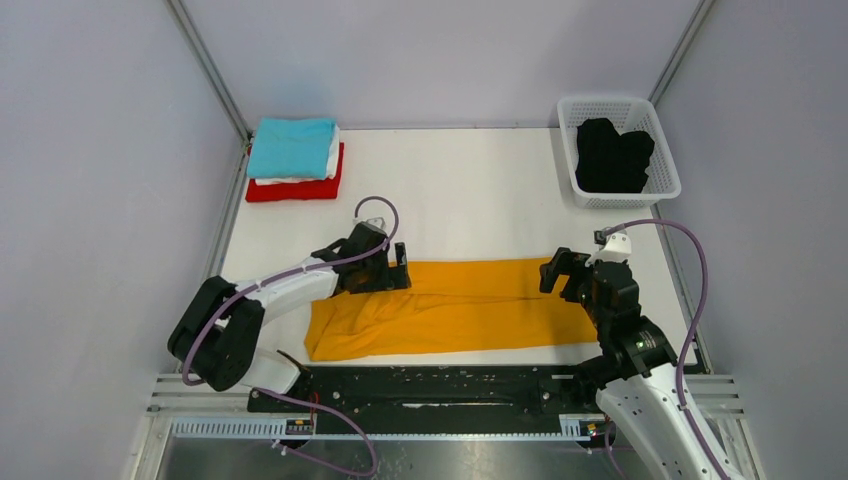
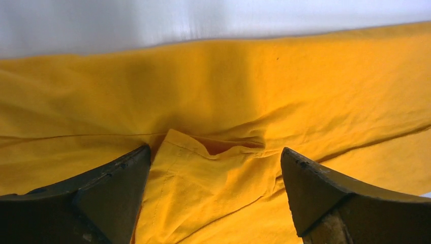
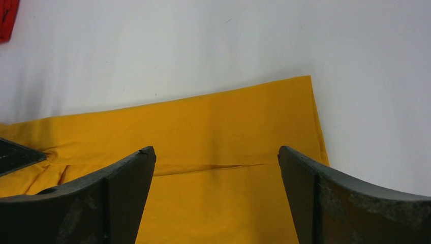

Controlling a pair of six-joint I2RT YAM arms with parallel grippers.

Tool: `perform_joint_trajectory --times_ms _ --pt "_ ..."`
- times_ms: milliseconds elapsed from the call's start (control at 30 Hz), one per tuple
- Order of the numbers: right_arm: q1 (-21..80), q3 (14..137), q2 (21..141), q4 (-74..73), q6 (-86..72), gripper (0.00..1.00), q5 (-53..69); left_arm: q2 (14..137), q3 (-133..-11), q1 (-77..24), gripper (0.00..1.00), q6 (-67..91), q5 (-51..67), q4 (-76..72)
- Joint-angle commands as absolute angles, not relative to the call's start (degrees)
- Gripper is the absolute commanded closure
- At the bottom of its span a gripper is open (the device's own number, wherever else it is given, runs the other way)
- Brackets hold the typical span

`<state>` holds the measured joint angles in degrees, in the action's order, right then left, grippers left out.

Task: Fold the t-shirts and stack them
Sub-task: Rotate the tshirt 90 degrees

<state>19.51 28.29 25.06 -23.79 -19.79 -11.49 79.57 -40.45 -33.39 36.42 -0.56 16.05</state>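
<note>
Left gripper [image 1: 396, 268] and right gripper [image 1: 556, 272], both mine, stand wide open over the orange shirt [image 1: 450, 318], one near each end, and hold nothing.

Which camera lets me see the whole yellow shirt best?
The top external view: the yellow shirt lies there edge to edge, folded into a long strip. The left wrist view shows only wrinkled cloth up close; the right wrist view shows just one end and corner.
</note>
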Motion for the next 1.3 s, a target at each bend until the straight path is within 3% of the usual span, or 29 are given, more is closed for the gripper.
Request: perform_joint_trajectory --times_ms 0,400,600,867,1000,1133,1267 --pt "19.8 28.1 24.9 -23.2 -20.3 0.01 -13.3 82.0 -41.5 -33.3 0.01 35.7 5.6 11.3" --pt "19.8 27.8 24.4 -23.2 -20.5 0.01 -13.5 75.8 -35.5 -40.5 0.01 37.8 11.3 10.1" --pt "19.8 27.7 24.4 -23.2 -20.7 0.01 -13.5 71.5 -35.7 -47.5 0.01 38.9 6.0 17.5" --pt "19.8 27.6 24.3 -22.8 -20.9 0.01 -12.9 68.3 -34.2 -57.4 0.01 40.3 12.2 17.3" --pt "19.8 27.4 25.0 -22.3 -21.8 0.00 -12.6 61.0 -35.3 -63.0 0.01 37.4 14.3 13.7" --pt "19.8 27.9 26.7 -22.6 -22.6 0.00 -12.6 55.8 -36.0 -60.9 0.01 40.8 1.1 18.2" --pt "19.8 28.3 28.9 -22.5 -22.8 0.00 -12.7 58.5 -34.0 -50.5 0.01 46.0 1.7 18.0"
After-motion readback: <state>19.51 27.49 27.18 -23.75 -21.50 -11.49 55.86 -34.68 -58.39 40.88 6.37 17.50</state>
